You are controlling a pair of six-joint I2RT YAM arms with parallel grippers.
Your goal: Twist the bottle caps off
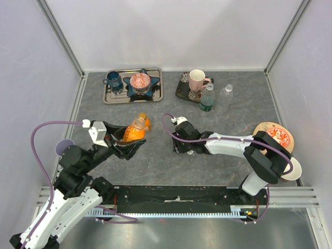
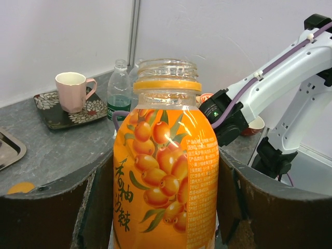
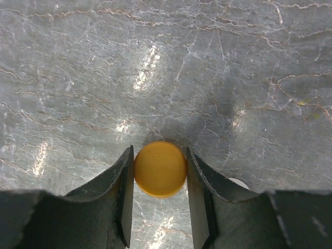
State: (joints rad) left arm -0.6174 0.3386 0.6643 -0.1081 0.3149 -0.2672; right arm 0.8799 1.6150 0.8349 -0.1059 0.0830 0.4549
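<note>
Right end effector (image 3: 160, 155): pinched on an orange cap (image 3: 160, 169), close above the counter (image 3: 78, 78).
Left end effector (image 1: 123, 140): clamped round the orange bottle (image 2: 166, 155), whose long axis stood upright, neck up.
Cap to bottle: well apart, with the cap off to the bottle's right, in the right arm's keeping.
Left wrist view: bare threads, no cap on the neck.
Top view: the cap was hidden beneath the right wrist; the green-tinted bottle (image 1: 207, 98) and clear bottle (image 1: 226, 95) stood at the back, already uncapped, the other orange bottle probably next.

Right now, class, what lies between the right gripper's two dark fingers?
A small round orange plastic cap, touching both fingers; the right wrist view shows it.
</note>
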